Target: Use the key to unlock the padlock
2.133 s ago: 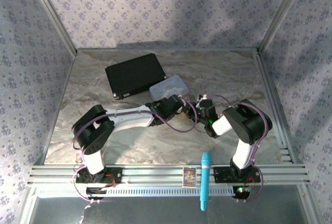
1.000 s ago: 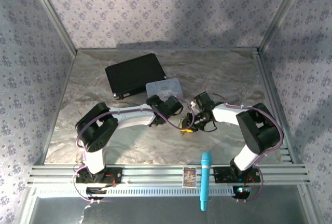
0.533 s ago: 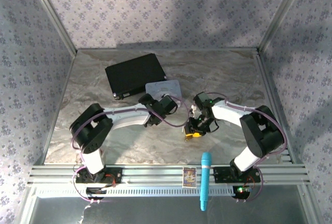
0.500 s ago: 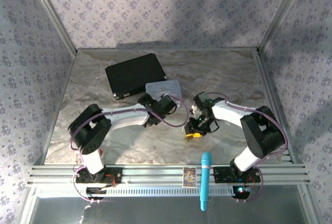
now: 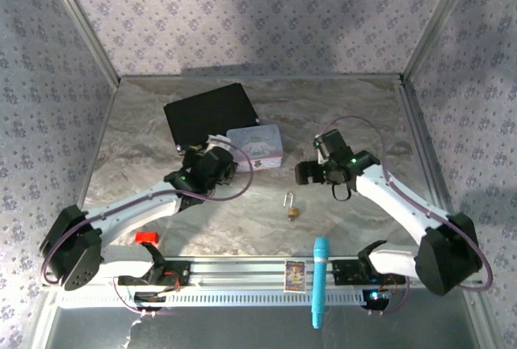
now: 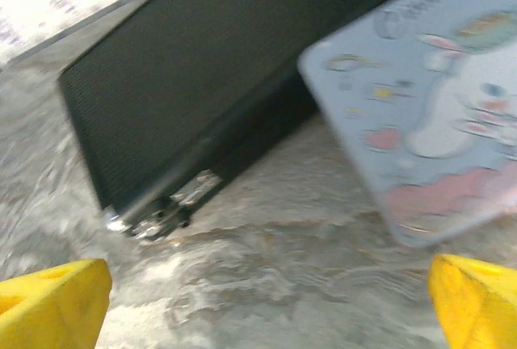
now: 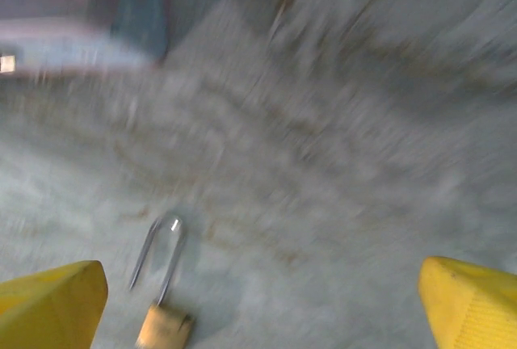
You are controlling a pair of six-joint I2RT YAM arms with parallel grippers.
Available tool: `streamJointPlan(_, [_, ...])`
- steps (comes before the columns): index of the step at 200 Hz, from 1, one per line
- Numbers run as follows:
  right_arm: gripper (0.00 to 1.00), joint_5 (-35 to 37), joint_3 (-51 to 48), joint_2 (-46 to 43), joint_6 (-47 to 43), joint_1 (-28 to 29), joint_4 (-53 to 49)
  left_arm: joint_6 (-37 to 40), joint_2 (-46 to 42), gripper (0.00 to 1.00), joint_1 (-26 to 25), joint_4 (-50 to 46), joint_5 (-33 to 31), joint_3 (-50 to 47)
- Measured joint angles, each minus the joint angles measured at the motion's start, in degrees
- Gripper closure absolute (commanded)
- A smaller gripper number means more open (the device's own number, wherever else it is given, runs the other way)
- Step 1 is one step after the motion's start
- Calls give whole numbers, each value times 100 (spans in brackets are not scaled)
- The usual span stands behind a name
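Motion blur is smeared across the right wrist view: the padlock at 6 o'clock is barely resolved, and whether the key sits in it cannot be told. On the left wrist, the pastel tin is cropped at 3 o'clock, the black case at 12, both softened.

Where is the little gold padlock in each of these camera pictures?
Top external: padlock lying on the table, front centre.
Left wrist: aimed at the black case and pastel tin.
Right wrist: lower left, shackle up.
Shared landmark: the pastel tin.
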Motion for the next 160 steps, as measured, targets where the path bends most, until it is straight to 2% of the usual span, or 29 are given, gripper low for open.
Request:
streamJointPlan(38, [1, 964, -979, -573, -776, -678, 1661, -116, -981, 0, 911, 837, -337, -938])
streamJointPlan(62, [1, 1069, -1355, -566, -1222, -1368, 2391, -188, -1244, 0, 1814, 1080, -315, -1158])
streamJointPlan(85, [1, 1086, -1687, -490, -1497, -2203, 3294, 92, -1093, 0, 2527, 1891, -275, -1541])
streamJointPlan(115, [3, 682, -2579, -186, -1534, -2905, 4898, 61, -385, 0, 3585, 2782, 188, -2031])
streamJointPlan(131, [4, 579, -2938, 199, -1580, -2955, 5657, 55, -7, 0, 3960, 3261, 507, -2227])
streamJointPlan(160, [4, 442, -3119, 675, -1738, -2922, 6564, -138, 387, 0, 4739, 3901, 1532, -2337])
